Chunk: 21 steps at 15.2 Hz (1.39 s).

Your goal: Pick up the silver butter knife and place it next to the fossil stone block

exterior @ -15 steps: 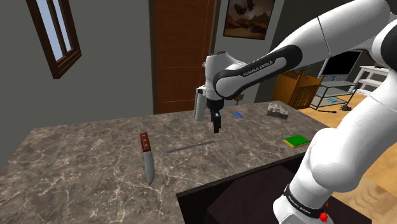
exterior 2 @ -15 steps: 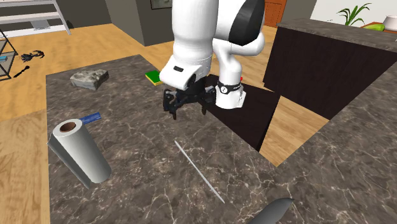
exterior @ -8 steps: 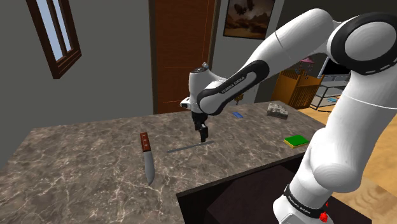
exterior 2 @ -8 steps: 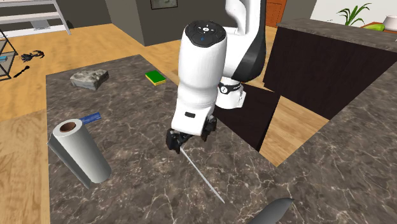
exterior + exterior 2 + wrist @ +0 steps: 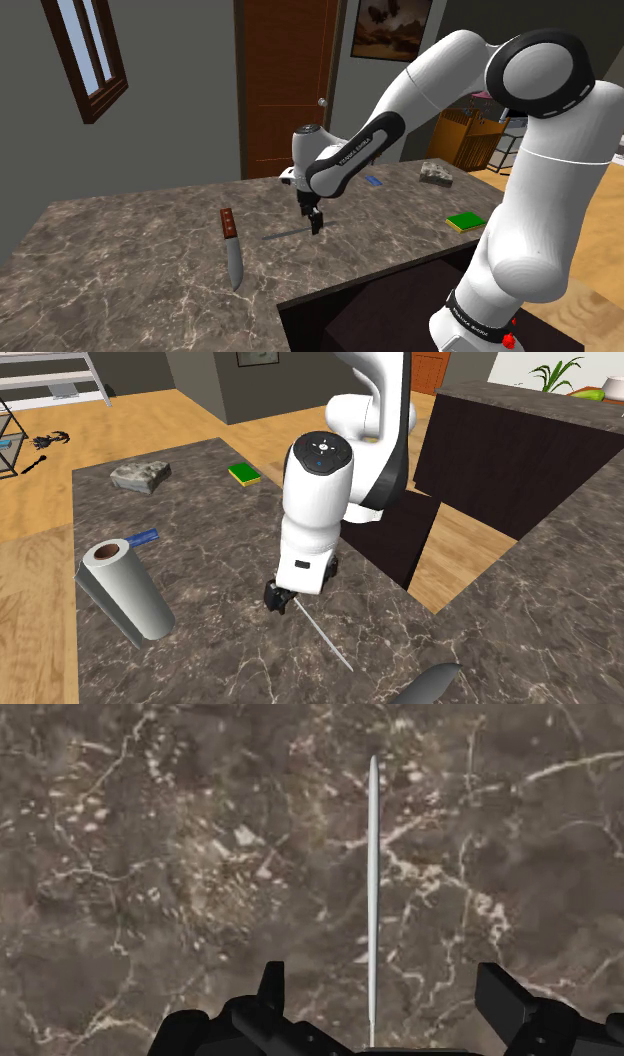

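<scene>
we judge the task barely begun. our claw [image 5: 383, 979] hangs low, fingers apart, straddling one end of the thin silver butter knife [image 5: 373, 874], which lies flat and ungripped on the marbled surface [image 5: 150, 854]. gripping, lifting and carrying it to the stone block [image 5: 437, 174], well apart, remain.

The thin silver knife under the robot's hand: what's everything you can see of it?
The thin silver butter knife is a long, very slim, pale grey strip, metallic-looking, with no separate handle to make out. It lies flat on the dark brown marbled countertop, touching only that. One end sits between the black gripper's open fingers, which stand apart either side without touching it.
</scene>
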Motion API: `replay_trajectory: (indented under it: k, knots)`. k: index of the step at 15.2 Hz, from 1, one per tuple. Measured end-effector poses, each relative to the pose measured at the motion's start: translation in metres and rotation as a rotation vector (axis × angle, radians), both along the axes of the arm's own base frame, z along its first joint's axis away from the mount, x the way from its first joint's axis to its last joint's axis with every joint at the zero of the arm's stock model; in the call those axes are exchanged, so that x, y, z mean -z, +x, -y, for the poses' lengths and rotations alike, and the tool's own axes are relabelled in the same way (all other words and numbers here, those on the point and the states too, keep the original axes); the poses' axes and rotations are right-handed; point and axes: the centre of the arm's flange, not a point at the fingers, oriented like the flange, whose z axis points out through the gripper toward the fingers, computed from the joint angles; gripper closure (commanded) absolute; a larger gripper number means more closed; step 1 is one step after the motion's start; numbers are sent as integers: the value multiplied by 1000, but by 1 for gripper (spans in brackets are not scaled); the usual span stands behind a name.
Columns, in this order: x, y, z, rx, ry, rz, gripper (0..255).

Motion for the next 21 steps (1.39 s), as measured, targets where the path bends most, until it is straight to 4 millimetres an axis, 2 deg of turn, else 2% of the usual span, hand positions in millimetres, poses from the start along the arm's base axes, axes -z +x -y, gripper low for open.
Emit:
replay_trajectory:
  k: [2,7,8,18,21]
  knots:
    - [8,0,1,0,0,0,0]
    - [9,0,1,0,0,0,0]
    - [9,0,1,0,0,0,255]
    - [9,0,1,0,0,1,255]
    - [-2,0,1,0,0,1,255]
